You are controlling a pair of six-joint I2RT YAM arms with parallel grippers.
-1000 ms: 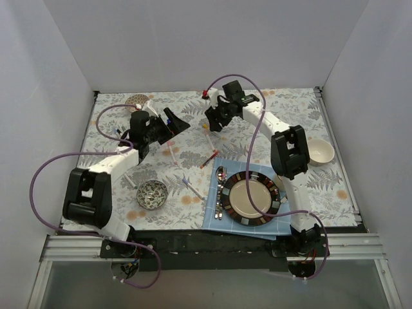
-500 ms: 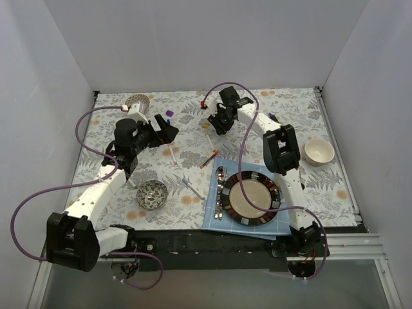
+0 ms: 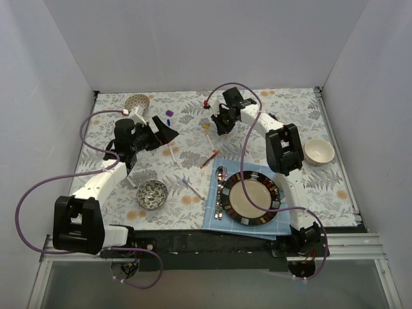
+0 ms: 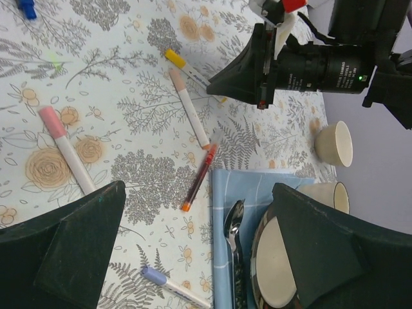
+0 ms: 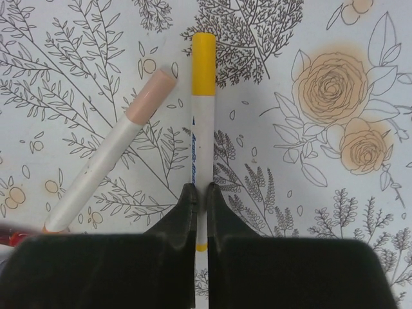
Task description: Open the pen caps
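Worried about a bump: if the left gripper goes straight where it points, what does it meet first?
Likely the right gripper, ahead of the open left gripper; the red pen lies below. Depth is unclear.

Yellow-capped white pen (image 5: 202, 122); grey-leaf, peach-rose patterned white tablecloth (image 5: 335, 212).

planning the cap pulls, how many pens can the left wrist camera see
6: blue pen at top left; pink pen at left; yellow pen top centre, gripped by the right hand; peach pen beside it; red pen below that; lilac pen at the bottom edge. More may be hidden.
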